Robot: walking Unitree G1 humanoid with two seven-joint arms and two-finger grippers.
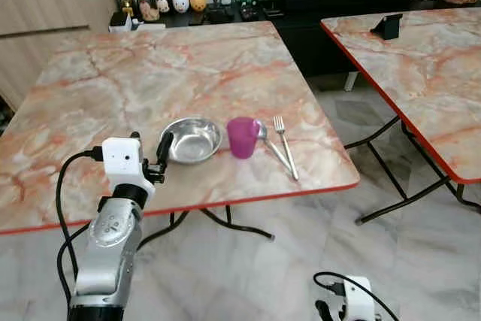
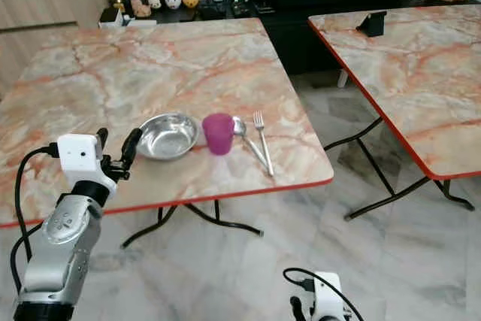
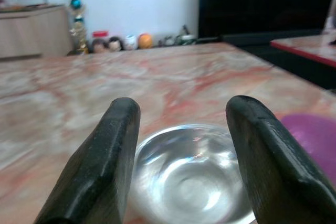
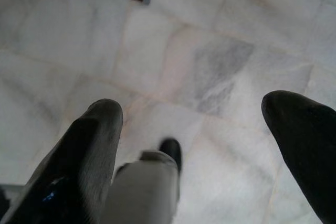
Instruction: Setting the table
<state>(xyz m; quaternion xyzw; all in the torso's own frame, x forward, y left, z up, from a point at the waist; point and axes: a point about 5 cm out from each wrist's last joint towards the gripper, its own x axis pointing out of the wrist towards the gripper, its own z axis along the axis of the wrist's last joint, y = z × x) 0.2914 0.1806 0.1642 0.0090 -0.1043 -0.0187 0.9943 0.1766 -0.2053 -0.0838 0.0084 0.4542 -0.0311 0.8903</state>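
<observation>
tabletop (image 1: 113, 80), marbled pink-orange with a red edge, on folding metal legs; near its front edge, one row of four items: steel bowl (image 1: 192, 140), empty, upright; purple cup (image 1: 242, 137), upright, just beside the bowl on the robot's right; spoon (image 1: 269, 143), lying just right of the cup, bowl end away from the robot; fork (image 1: 284, 145), lying beside the spoon, tines away from the robot, its handle crossing or touching the spoon's handle near the front; left pincer (image 1: 150, 157), raised at the tabletop's front edge just left of the bowl, fingers (image 3: 107, 163) spread with nothing between them, the bowl seen through the gap in the left wrist view and the cup at one side; right pincer (image 4: 194, 145), hanging low over the marble floor (image 4: 210, 51), fingers spread, holding nothing; second tabletop (image 1: 421, 73), same pattern, well apart on the robot's right, carrying a small black stand (image 1: 386, 25); dark low shelf (image 1: 225, 14) against the far wall behind the first tabletop, bearing a row of small figurines (image 1: 180, 0) and jars; wooden cabinet (image 1: 45, 13) at far left.
</observation>
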